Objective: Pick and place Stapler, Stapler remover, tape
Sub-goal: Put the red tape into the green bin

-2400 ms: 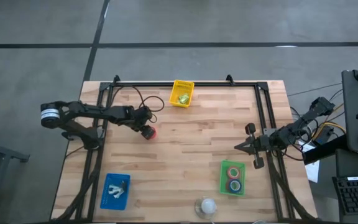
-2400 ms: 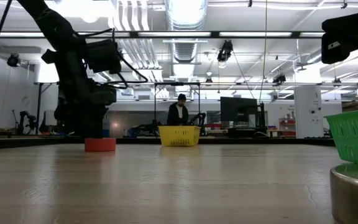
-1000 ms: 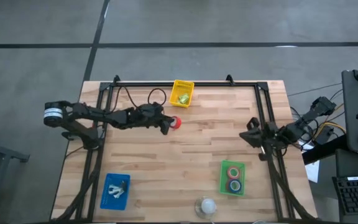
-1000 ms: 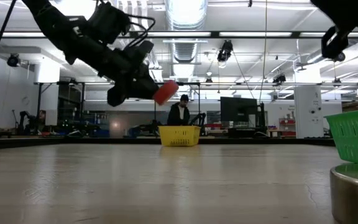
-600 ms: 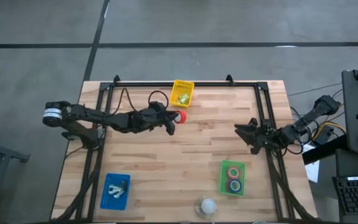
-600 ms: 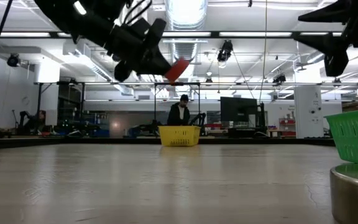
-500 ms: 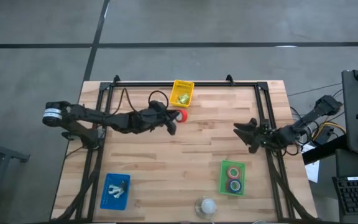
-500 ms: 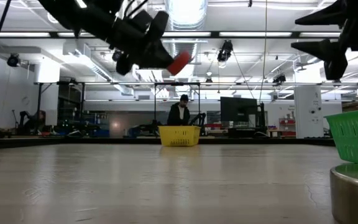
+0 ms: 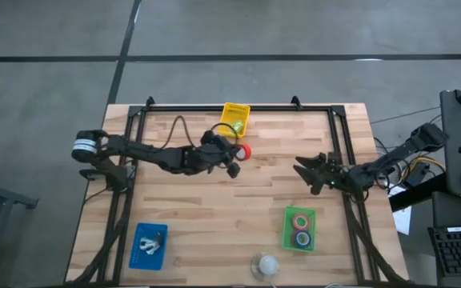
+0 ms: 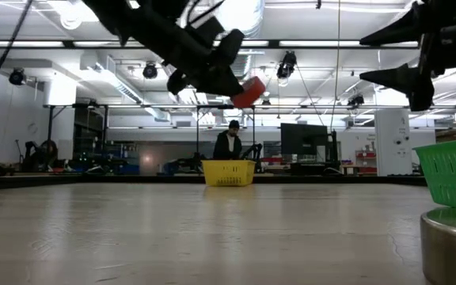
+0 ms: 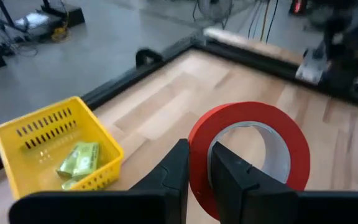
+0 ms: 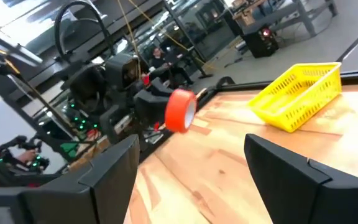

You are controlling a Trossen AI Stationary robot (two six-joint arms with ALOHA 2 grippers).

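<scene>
My left gripper (image 9: 234, 162) is shut on a red tape roll (image 9: 243, 152) and holds it in the air over the table's far middle, just near of a yellow basket (image 9: 234, 118). Green things (image 11: 76, 162) lie in that basket; whether one is the stapler I cannot tell. My right gripper (image 9: 302, 171) stands open with nothing in it near the table's right side, pointing at the roll (image 12: 180, 111). A green basket (image 9: 298, 228) at the near right holds more tape rolls. Pale metal pieces (image 9: 150, 240), perhaps the stapler remover, lie in a blue tray (image 9: 138, 254) at the near left. My left gripper pinches the wall of the red roll (image 11: 199, 155), one finger (image 11: 232, 177) inside the ring's hole and the other finger (image 11: 173, 171) outside it. The fingers come nearly level from the table's left. The roll stands on edge, lifted clear of the table (image 10: 248, 90).
A white ball-like thing (image 9: 266, 264) in a metal cup sits at the near edge, beside the green basket. A black frame (image 9: 238, 106) runs along the table's far edge and sides. A person (image 10: 228, 144) stands in the room beyond the table.
My left gripper has carried the red roll up and toward the table's right, rolling its wrist on the way; the roll stays clear of the table. My right gripper has opened wide and edged toward the table's middle.
</scene>
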